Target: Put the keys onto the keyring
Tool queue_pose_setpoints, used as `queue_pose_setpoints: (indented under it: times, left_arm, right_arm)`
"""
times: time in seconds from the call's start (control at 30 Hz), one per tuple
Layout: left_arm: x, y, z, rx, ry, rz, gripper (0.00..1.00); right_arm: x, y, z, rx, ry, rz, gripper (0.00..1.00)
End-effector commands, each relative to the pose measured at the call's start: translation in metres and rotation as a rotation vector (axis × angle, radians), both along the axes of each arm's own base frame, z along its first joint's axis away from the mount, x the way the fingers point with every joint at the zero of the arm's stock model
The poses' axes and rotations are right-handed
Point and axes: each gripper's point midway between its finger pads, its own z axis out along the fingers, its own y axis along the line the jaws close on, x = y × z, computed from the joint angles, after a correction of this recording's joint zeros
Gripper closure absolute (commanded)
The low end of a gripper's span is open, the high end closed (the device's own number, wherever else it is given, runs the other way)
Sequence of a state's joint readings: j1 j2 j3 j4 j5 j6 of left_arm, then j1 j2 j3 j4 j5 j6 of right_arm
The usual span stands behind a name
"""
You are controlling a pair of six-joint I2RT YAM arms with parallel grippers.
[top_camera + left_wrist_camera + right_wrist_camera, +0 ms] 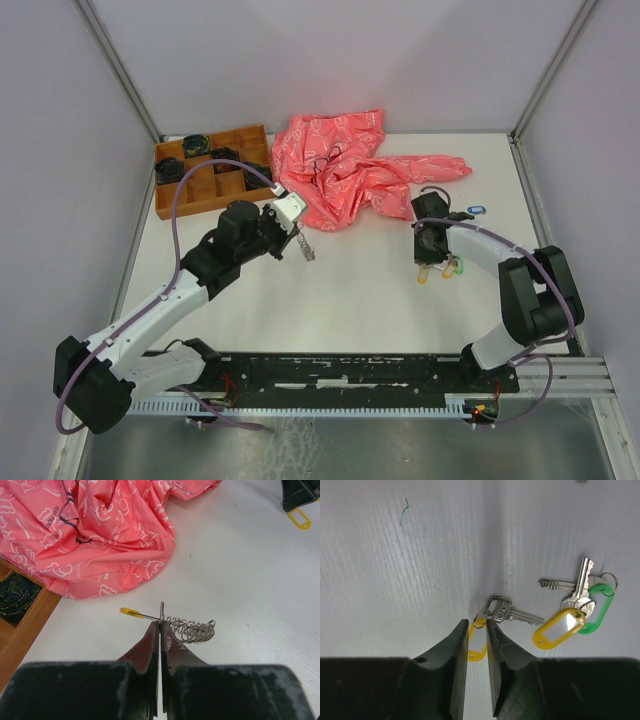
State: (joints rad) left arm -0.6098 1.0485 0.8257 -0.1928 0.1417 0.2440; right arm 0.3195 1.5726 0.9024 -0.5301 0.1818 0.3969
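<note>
My left gripper (297, 232) is shut on the keyring (306, 249) and holds it well above the table. In the left wrist view the tips (160, 624) pinch the wire between the silvery coil (196, 630) and the yellow segment (131, 612). My right gripper (430, 262) is down at the table. Its fingers (477, 630) close on the sides of a yellow tag (477, 647) joined to a silver key (512, 613). Beside it lie more keys (577, 582) with a yellow tag (559, 628) and a green tag (598, 607). A blue-tagged key (476, 209) lies further back.
A crumpled pink cloth (350, 165) lies at the back middle, close behind the left gripper. A wooden compartment tray (190, 195) with dark coiled bundles (196, 143) stands at the back left. My right arm's cable loops by the cloth's right end.
</note>
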Motion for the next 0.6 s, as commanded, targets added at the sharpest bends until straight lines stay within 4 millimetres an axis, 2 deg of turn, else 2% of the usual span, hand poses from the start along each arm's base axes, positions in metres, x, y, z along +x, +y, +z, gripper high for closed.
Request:
queue_pose_setpoints:
  times: [0.0,0.3,0.57]
  left_arm:
    - [0.004,-0.008,0.034,-0.076,-0.046,-0.013,0.97]
    - [0.005,-0.008,0.03,-0.069,-0.03,-0.012,0.97]
    - [0.006,-0.007,0.028,-0.063,-0.022,-0.007,0.97]
  right_arm:
    - [0.013,0.002,0.006,-0.006,-0.025,-0.009,0.72]
    - [0.016,0.002,0.002,-0.015,-0.019,-0.009,0.76]
    - [0.017,0.005,0.015,0.001,-0.044,0.036,0.93]
